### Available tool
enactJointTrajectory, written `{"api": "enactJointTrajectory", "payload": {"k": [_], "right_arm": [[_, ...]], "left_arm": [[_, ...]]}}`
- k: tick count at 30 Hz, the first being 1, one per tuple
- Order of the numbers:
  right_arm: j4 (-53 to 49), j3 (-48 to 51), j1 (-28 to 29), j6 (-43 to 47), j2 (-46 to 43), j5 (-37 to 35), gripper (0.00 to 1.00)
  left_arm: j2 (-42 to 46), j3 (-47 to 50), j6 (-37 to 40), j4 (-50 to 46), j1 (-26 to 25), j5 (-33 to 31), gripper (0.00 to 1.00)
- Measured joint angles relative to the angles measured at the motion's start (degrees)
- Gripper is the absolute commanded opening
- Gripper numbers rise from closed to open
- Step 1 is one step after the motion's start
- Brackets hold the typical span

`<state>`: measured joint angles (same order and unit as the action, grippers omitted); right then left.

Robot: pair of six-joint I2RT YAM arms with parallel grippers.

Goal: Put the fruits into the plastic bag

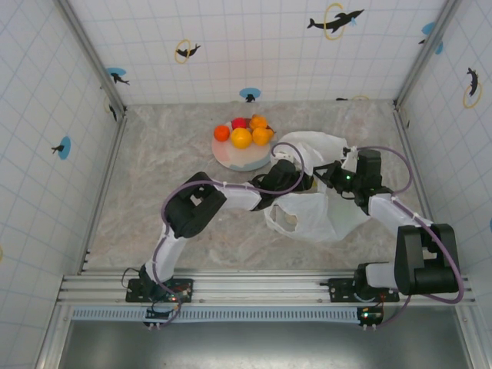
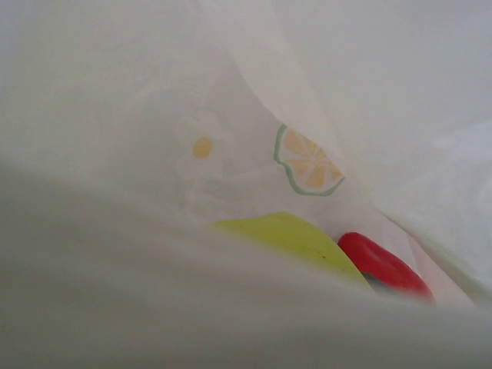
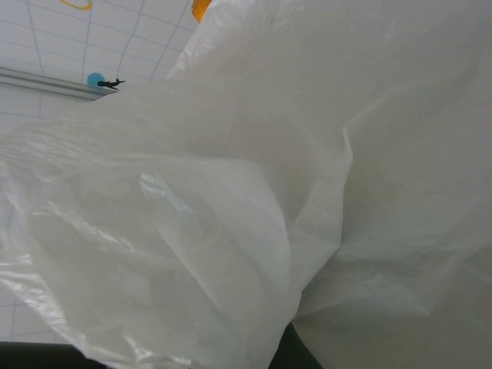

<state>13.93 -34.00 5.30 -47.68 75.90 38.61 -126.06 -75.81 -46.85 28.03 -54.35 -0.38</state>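
Note:
The white plastic bag (image 1: 319, 204) lies crumpled right of centre, its mouth facing the plate. My left gripper (image 1: 298, 181) reaches into that mouth; film hides its fingers. Inside, the left wrist view shows a yellow-green fruit (image 2: 296, 237) and a red fruit (image 2: 382, 265) below the bag's (image 2: 115, 115) printed citrus slice (image 2: 307, 163). Several fruits, orange (image 1: 221, 133), red (image 1: 240, 123) and yellow-orange (image 1: 241, 138), sit on the plate. My right gripper (image 1: 330, 174) is at the bag's upper edge, with the film (image 3: 231, 231) gathered in folds down to its jaws.
The pale round plate (image 1: 244, 159) stands just left of the bag, at mid-table. Tiled walls with metal posts (image 1: 88, 54) close in the left, back and right. An orange fruit (image 3: 201, 8) peeks over the film in the right wrist view.

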Motion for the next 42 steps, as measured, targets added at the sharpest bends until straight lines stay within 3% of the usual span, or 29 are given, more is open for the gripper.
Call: {"api": "enactJointTrajectory", "payload": {"k": [13,33,42], "right_arm": [[0.5,0.0,0.0,0.1,0.7,0.3,0.0],[-1.6,-0.4,-6.6,4.1,0.9,2.1,0.0],[-2.0,-0.5,-6.9,4.7,1.9,2.6,0.0]], "left_arm": [[0.9,1.5,1.8,-0.2,0.3,1.4,0.92],[25.8,24.6,15.2,-4.7,1.5,14.8,0.91],[35.8,30.8,21.6,-11.0,2.2,15.6,0.89]]}}
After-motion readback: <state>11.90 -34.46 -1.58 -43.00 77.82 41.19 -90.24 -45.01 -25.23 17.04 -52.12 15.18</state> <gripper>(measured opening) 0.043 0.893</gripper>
